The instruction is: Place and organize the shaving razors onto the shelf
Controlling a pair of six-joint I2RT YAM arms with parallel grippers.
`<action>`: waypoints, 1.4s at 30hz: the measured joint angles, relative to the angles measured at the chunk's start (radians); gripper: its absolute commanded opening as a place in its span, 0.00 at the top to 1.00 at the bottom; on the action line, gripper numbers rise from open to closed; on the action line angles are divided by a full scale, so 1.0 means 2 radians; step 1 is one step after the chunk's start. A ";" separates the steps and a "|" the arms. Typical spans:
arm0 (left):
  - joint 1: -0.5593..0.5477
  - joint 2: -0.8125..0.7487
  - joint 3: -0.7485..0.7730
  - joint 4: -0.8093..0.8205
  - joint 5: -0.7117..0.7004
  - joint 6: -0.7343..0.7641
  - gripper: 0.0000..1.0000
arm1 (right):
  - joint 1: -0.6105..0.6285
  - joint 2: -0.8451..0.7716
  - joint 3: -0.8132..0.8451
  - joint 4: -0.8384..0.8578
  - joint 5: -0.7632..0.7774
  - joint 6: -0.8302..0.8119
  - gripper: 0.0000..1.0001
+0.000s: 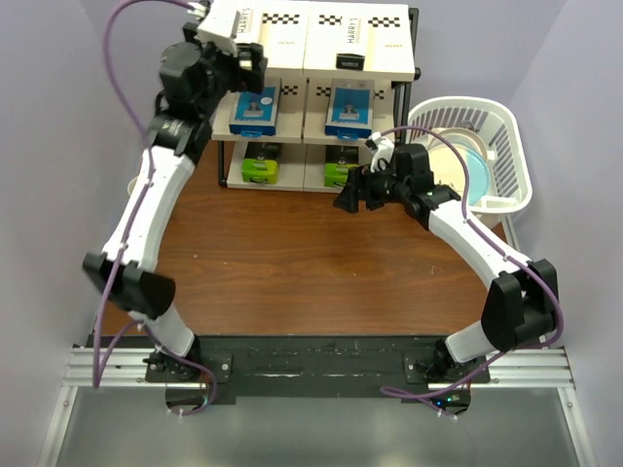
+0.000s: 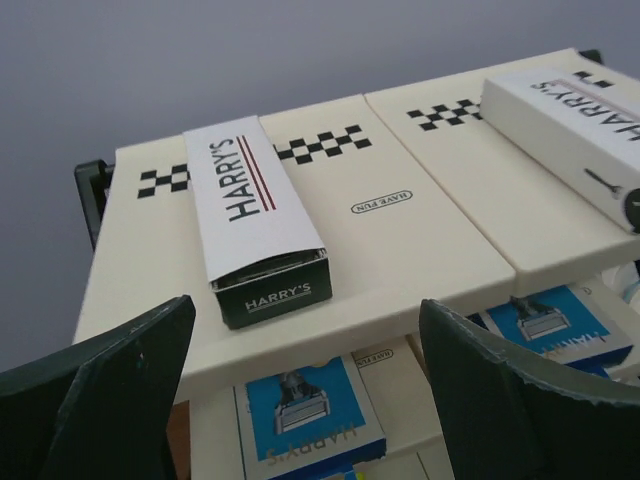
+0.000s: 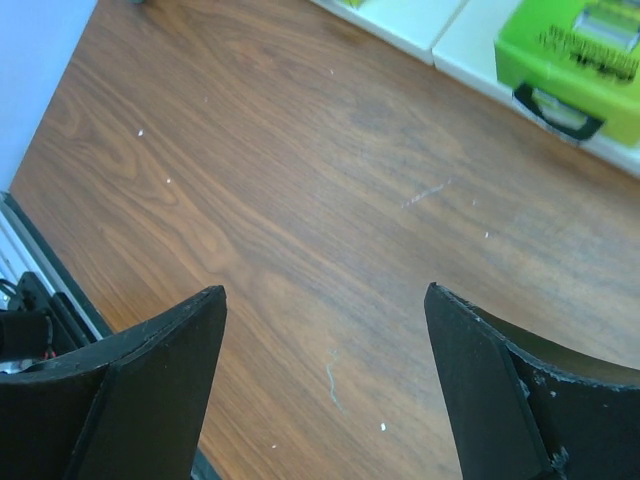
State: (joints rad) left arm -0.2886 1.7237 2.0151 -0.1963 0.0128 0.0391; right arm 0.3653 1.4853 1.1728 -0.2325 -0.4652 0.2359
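Note:
The shelf (image 1: 292, 58) stands at the back of the table. On its top board (image 2: 430, 215) lie two white HARRY'S razor boxes, the left one (image 2: 250, 200) and the right one (image 2: 565, 115). Two blue-and-white boxes (image 1: 256, 107) (image 1: 348, 112) sit on the middle tier, and two lime-green ones (image 1: 261, 161) (image 1: 341, 167) on the bottom tier. My left gripper (image 2: 305, 305) hovers open just in front of the left white box (image 1: 232, 21), apart from it. My right gripper (image 3: 322, 290) is open over bare wood, in front of a green box (image 3: 575, 50), and holds nothing.
A white plastic basket (image 1: 506, 122) with a white-and-blue plate (image 1: 472, 165) inside stands right of the shelf, close behind my right arm. The brown wooden table (image 1: 292, 263) spreads in front of the shelf. Grey walls close in on both sides.

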 measured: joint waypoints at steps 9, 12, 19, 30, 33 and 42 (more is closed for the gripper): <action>0.167 -0.182 -0.052 0.027 0.041 -0.028 0.00 | 0.000 -0.058 0.035 -0.002 -0.008 -0.034 0.01; 0.173 -0.213 -0.101 0.047 0.045 -0.033 0.00 | 0.000 -0.068 0.083 0.007 0.016 -0.036 0.01; 0.173 -0.203 -0.226 0.049 0.089 -0.071 0.00 | 0.000 -0.039 0.224 0.065 0.084 -0.053 0.01; 0.173 -0.207 -0.266 0.039 0.121 -0.097 0.00 | 0.000 0.037 0.270 0.131 0.124 -0.089 0.17; 0.173 -0.222 -0.272 0.042 0.121 -0.097 0.00 | -0.001 0.054 0.270 0.138 0.127 -0.093 0.25; 0.179 -0.233 -0.289 0.045 0.122 -0.097 0.00 | -0.002 0.063 0.270 0.163 0.133 -0.085 0.37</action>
State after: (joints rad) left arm 0.0685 1.2568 1.4376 -0.1062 0.2569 -0.1551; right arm 0.3611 1.6112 1.7134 0.0929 -0.1989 0.0662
